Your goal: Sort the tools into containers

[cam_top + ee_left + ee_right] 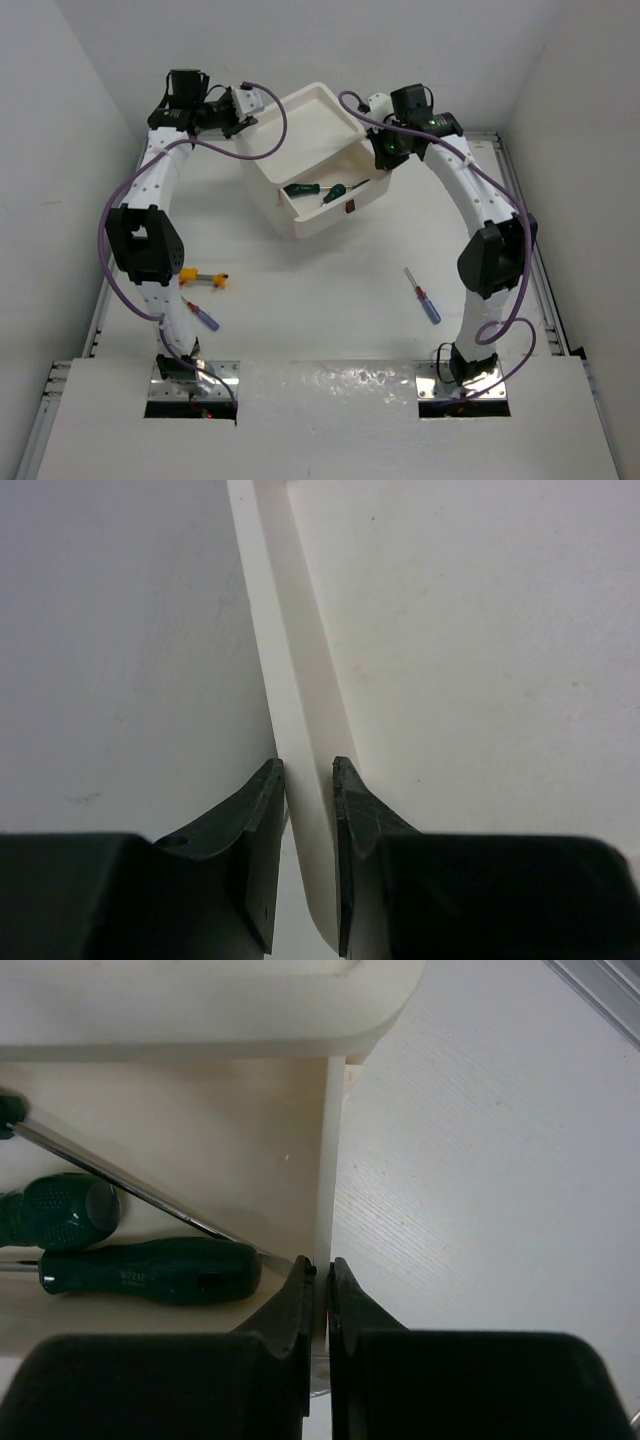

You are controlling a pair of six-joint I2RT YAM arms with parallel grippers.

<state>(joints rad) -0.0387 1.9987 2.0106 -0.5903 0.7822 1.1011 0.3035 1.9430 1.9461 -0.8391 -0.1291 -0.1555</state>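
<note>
The white drawer unit (318,112) stands at the back centre. One drawer (362,196) is pulled out, with a dark-red handle (350,208). Dark-green screwdrivers (300,189) lie in it and show in the right wrist view (150,1270). My right gripper (378,160) (322,1262) is shut on the drawer's right side wall (328,1160). My left gripper (260,104) (308,765) is shut on the unit's top rim (290,680) at its left corner. A yellow-orange tool (203,278) and a blue screwdriver (203,316) lie by the left arm. Another blue one (425,298) lies near the right arm.
Metal rails run along the table's right side (545,290) and left side (95,320). White walls close in the back and both sides. A raised white board (330,420) covers the near edge around the arm bases.
</note>
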